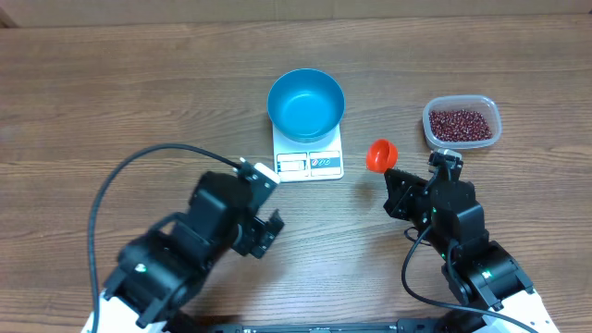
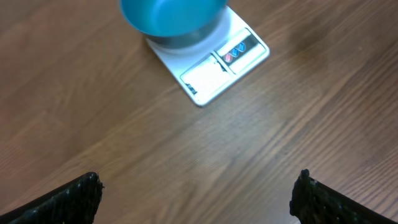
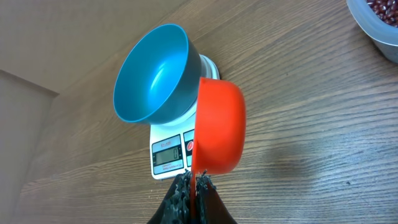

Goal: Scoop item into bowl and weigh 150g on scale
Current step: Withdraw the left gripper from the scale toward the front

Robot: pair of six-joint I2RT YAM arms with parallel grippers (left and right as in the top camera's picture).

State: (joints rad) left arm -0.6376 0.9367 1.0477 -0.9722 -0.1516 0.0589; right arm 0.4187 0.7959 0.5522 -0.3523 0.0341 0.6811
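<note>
**Beans lie ahead and to my right; the scoop is already in hand**

Closest in, my right gripper (image 3: 193, 196) is pinched fully closed on the thin handle of the orange scoop (image 3: 219, 127). The cup stands out past my fingertips, turned on its side with its mouth towards the left. From my wrist I cannot see into it, and no beans show at its rim. My left gripper (image 2: 198, 180) hangs over bare table (image 1: 139, 92) with its jaws spread as wide as they go and nothing between them.

Farther out, the beans (image 1: 460, 123) sit in the clear tub (image 1: 493, 116), ahead of the scoop and off to my right. Nothing lies between them but open wood. The tub's longer side runs across the table, left to right, so the heap offers its broad face to a scoop coming in from my side. My right arm is plainly the nearer one. The left would have to cross the scale to reach the tub.

On the other side of the scoop, ahead and to the left, is the white scale (image 1: 310, 165) with its display facing me. Farthest back on it rests the blue bowl (image 1: 305, 102), overhanging the platform, its inside bare blue.

By my reckoning no weighing has begun, and the coming move is a swing rightward and forward, mouth leading into the heap.
</note>
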